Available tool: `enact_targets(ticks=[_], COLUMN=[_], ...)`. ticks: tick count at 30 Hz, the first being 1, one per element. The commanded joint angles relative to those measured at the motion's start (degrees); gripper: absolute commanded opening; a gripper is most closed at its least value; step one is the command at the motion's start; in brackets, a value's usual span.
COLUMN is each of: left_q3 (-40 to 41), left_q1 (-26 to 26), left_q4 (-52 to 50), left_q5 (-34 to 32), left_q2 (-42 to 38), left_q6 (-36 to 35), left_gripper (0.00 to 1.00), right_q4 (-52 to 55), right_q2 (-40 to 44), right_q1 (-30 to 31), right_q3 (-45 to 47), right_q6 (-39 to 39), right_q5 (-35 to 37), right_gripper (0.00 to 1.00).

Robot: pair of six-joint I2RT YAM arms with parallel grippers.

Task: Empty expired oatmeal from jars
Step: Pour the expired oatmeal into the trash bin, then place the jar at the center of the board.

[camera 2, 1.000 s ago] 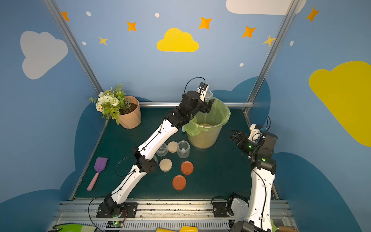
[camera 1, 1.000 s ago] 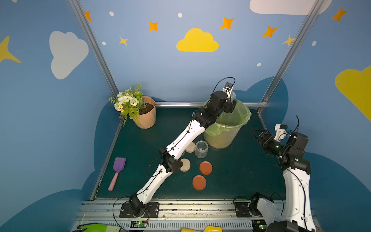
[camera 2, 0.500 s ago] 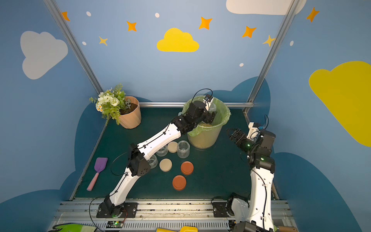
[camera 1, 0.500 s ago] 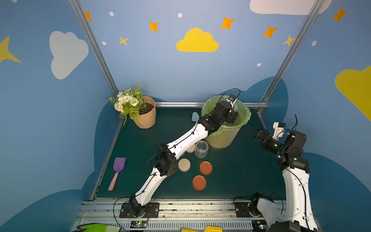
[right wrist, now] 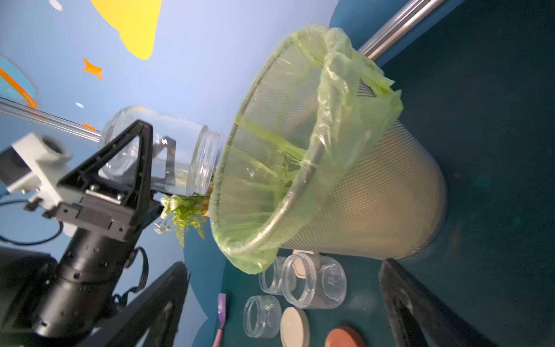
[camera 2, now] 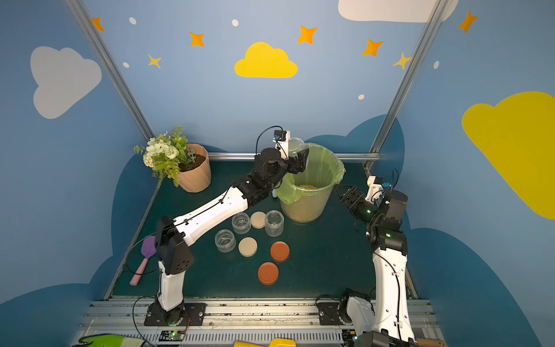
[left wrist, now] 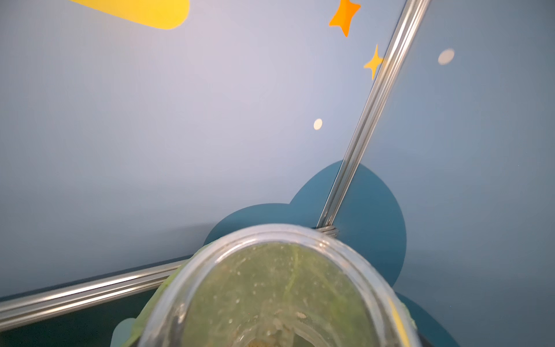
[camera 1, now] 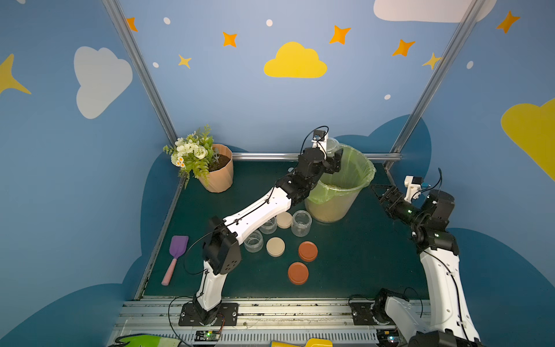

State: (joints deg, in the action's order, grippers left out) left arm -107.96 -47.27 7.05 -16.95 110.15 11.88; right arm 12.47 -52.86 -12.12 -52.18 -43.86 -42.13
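Dark tabletop (camera 1: 345, 264) — left claw (right wrist: 154, 153) clamps a jar (right wrist: 186, 141) tipped over the bin (right wrist: 375, 195) so oatmeal (camera 2: 306, 187) drops in; right claw (camera 1: 381, 195) gapes, empty.

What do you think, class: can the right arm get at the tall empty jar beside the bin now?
Probably yes. The right gripper is open and empty, and an orange-brown lid lies just in front of the tall jar. The bin stands beside it on the gripper's side, so the arm must skirt it.

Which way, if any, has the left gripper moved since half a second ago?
Yes. The left gripper, shut on the jar, has lifted from over the middle of the bin to its rim nearest the flowerpot.
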Motion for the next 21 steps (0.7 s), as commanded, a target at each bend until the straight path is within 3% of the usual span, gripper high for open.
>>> enact_targets(ticks=[1,7,12,16,21], left_q3=[4.4,18.23,26.86,33.97,46.33], left_q1=[0.26,2.0,2.27,2.35,1.93], left_q4=[8.6,13.74,16.15,18.81,26.84], left_q5=[-4.38,-6.25,-7.34,-7.29,-12.89], left_q2=[-9.21,-20.38,-28.04,-33.16,-39.18], left_q6=[11.51,27.72,36.65,43.19,53.62], left_gripper=[0.03,0.03,0.03,0.03,0.03], right_q4=[-9.39,-15.67,-19.46,-22.03,-28.12], right_q2=[2.01,3.95,6.26,7.11,5.71], right_q1=[2.18,8.31,18.45,28.8,43.11], right_q3=[0.06,-0.34,1.26,2.96,6.78], right_q6=[-8.1,-17.54,-21.05,-19.94,-15.93], right_q5=[-1.38,3.35,12.55,21.16,33.49], right_gripper=[0.98,0.98,0.98,0.98,0.98])
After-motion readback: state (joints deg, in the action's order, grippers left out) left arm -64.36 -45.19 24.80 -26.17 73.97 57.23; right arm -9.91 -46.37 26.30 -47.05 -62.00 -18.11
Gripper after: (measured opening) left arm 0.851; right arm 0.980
